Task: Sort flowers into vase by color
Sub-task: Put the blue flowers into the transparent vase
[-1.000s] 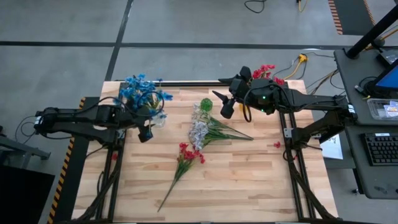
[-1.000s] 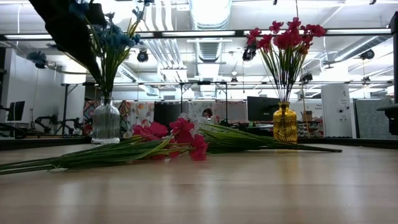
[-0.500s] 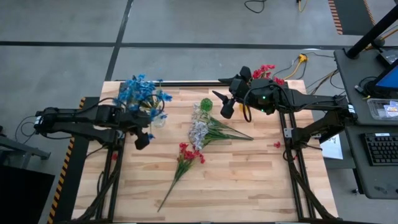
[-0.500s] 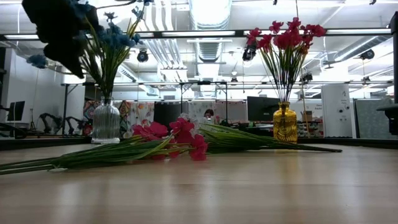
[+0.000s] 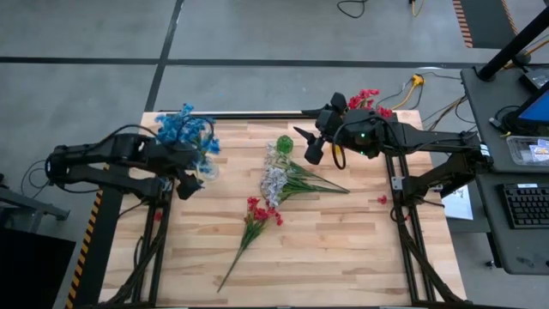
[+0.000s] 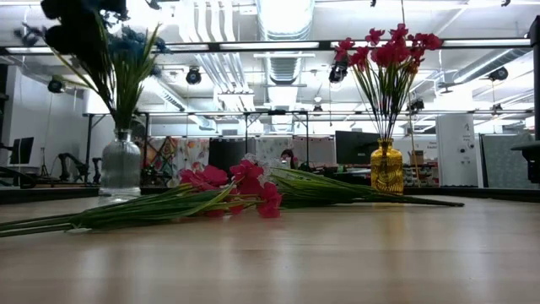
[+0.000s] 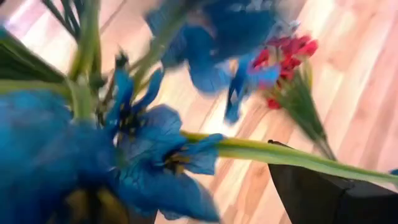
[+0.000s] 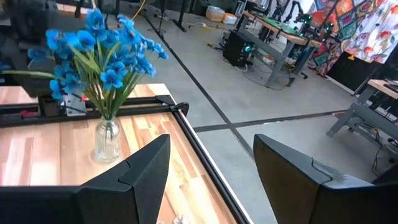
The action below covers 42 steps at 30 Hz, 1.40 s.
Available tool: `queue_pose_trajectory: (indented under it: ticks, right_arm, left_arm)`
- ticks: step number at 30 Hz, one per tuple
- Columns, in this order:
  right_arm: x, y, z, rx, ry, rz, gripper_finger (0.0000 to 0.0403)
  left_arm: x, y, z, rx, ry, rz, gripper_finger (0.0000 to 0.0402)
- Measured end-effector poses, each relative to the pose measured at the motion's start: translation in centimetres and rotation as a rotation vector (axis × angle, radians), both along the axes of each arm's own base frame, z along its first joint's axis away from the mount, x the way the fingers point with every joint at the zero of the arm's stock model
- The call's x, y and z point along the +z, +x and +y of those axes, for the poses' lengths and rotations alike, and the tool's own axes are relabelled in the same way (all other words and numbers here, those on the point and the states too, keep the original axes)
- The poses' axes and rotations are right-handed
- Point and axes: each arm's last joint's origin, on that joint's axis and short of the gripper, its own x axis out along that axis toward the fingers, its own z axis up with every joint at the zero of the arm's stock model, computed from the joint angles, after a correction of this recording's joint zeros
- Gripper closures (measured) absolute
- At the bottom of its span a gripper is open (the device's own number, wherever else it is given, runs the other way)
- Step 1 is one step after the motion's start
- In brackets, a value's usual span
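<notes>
Blue flowers (image 5: 184, 129) already fill your clear vase (image 6: 120, 167); red ones (image 6: 388, 49) the yellow vase (image 6: 386, 169). Both hands, left (image 5: 185, 186) and right (image 5: 310, 148), hover released and empty, since red (image 5: 262, 212) and white sprays (image 5: 274, 178) lie mid-worktop (image 5: 360, 249).

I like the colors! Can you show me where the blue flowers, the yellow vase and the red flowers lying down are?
blue flowers (image 8: 106, 53), right wrist view, blossoms.
yellow vase (image 6: 386, 171), low view, belly.
red flowers (image 5: 261, 212), high view, blossoms on the table.
</notes>
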Motion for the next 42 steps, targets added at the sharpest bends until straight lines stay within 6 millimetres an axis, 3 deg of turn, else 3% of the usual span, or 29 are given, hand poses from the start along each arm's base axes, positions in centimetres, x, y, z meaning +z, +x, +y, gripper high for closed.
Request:
queue_pose_trajectory:
  ticks: [6,20,42]
  right_arm:
    - [-0.2,0.0,0.0,0.000,0.000,0.017,0.0179]
    - [-0.2,0.0,0.0,0.001,-0.002,0.019,0.0179]
    - [-0.2,0.0,0.0,0.001,-0.002,0.026,0.0179]
  left_arm:
    - [0.7,-0.1,0.0,-0.001,0.001,-0.024,0.0144]
    - [-1.0,0.7,-0.3,-0.062,-0.084,0.066,0.0144]
    - [-1.6,1.3,-0.5,-0.137,-0.077,0.128,0.0144]
